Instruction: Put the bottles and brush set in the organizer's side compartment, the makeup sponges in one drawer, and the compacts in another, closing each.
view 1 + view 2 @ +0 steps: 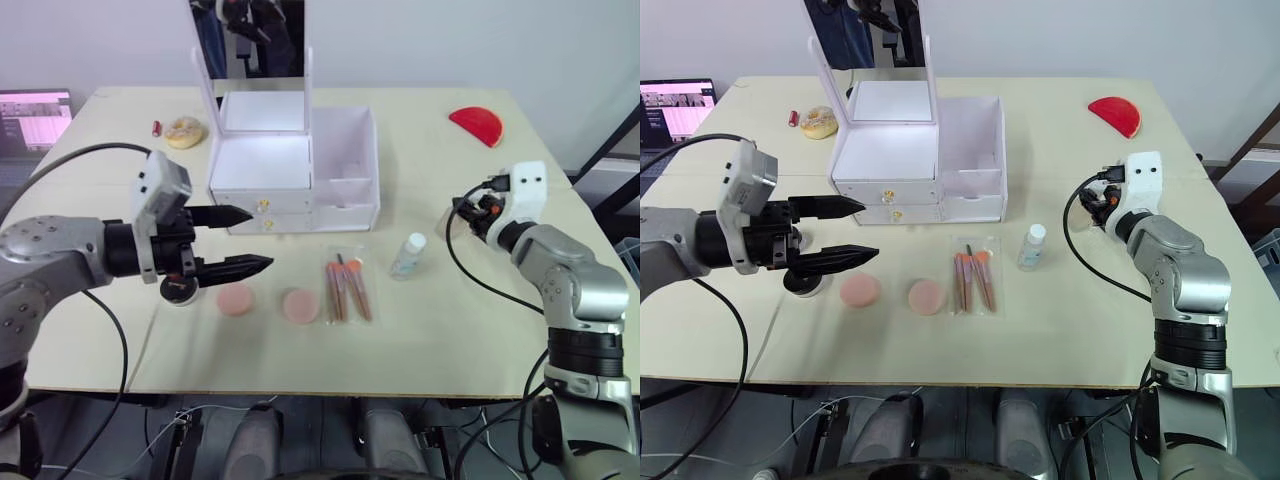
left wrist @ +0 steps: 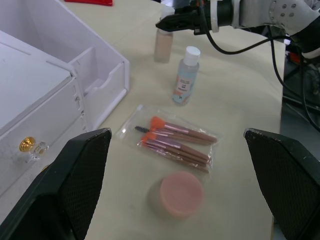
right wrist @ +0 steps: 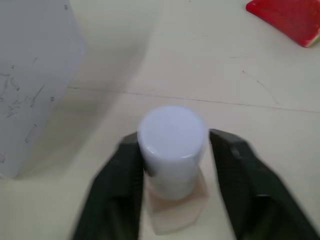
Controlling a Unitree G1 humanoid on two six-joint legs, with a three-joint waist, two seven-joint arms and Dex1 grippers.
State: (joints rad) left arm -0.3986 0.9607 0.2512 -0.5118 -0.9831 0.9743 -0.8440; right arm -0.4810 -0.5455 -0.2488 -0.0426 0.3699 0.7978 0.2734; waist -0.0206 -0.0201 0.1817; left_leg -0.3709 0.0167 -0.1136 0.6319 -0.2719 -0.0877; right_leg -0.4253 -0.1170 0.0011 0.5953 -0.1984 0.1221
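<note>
Right end effector point(image 3: 172, 170) pinches white-capped beige bottle point(image 3: 173, 150) upright on bench point(image 1: 450, 200), right of organizer point(image 1: 295, 165); bottle hidden behind wrist in head views. Left end effector point(image 1: 245, 240) spread wide, hovering before organizer drawers, above sponges point(image 1: 236, 299). Clear bottle point(image 1: 408, 256) stands beside brush set point(image 1: 347, 285). Black compact point(image 1: 178, 290) partly hidden under left end effector.

Left gripper point(image 1: 243, 241), fingers spread apart, hovers in front of white organizer point(image 1: 290, 160), near its drawer knobs. 2 pink sponges point(image 1: 268, 303) lie on table point(image 1: 420, 330), w/ brush set point(image 1: 347, 286) just beside them and clear bottle point(image 1: 408, 256) to its right. Right gripper point(image 1: 472, 212) sits near table's right edge; fingers around white-capped bottle. Red object point(image 1: 477, 125) at far right.
</note>
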